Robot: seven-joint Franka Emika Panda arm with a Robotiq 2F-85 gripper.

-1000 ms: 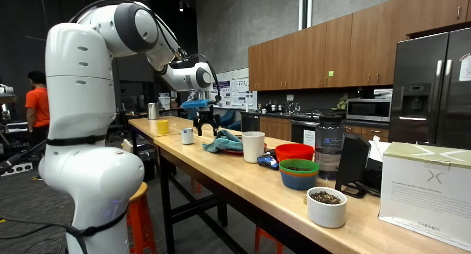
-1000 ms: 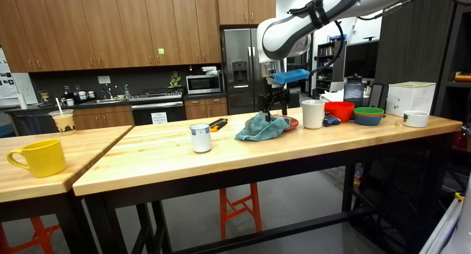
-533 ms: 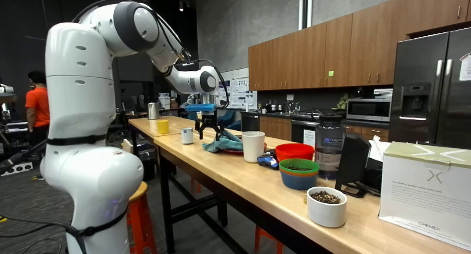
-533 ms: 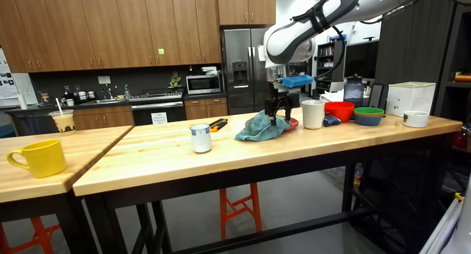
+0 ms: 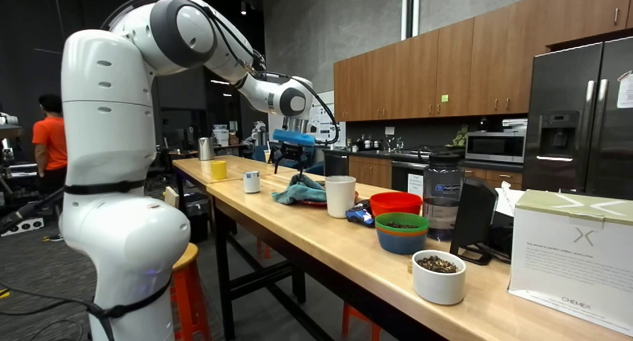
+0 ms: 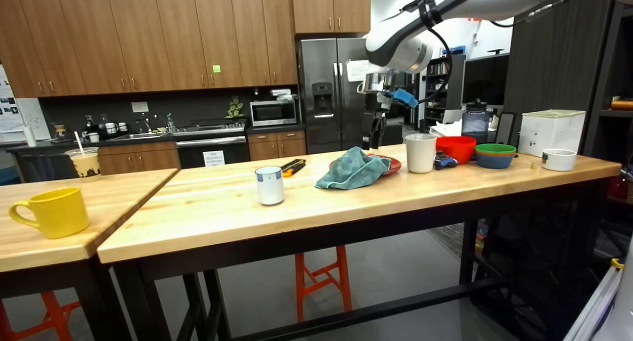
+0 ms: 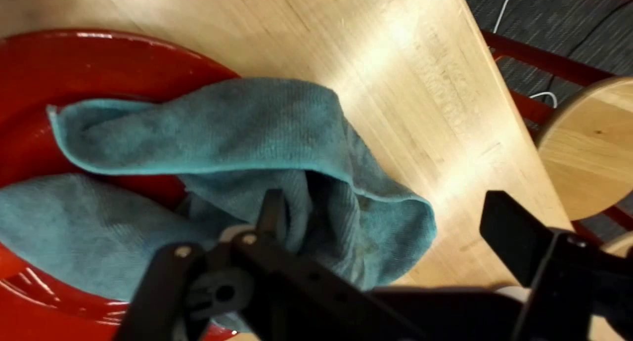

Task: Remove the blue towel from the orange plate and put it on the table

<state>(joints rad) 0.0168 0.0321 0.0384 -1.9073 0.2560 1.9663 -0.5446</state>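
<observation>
Brown wooden cabinets (image 5: 430,76) and a grey concrete wall (image 5: 321,39) back the room in an exterior view, where we see a long table with a light wood top and black metal legs (image 5: 301,223). Near a tall off-white cup (image 5: 340,197), a loosely folded teal-blue cloth towel (image 5: 295,192) lies partly on a flat, round, orange-red plate (image 5: 315,203). Black, two-fingered and pointing down, the gripper (image 5: 289,171) hangs close by the towel's peak.

In an exterior view, past a white cylindrical cup with blue squares (image 6: 270,188), we find the towel spilling over the plate's rim onto the wood, so part of it already rests on the table.

In the wrist view the jaws stand wide apart with nothing gripped: one over the towel's folds, the other over wood beyond its edge. Whether either touches cloth, we cannot tell.

As we judge it, the reach is nearly finished. What we count as left: close on the towel, lift it wholly off the plate, and set it down on the table.
</observation>
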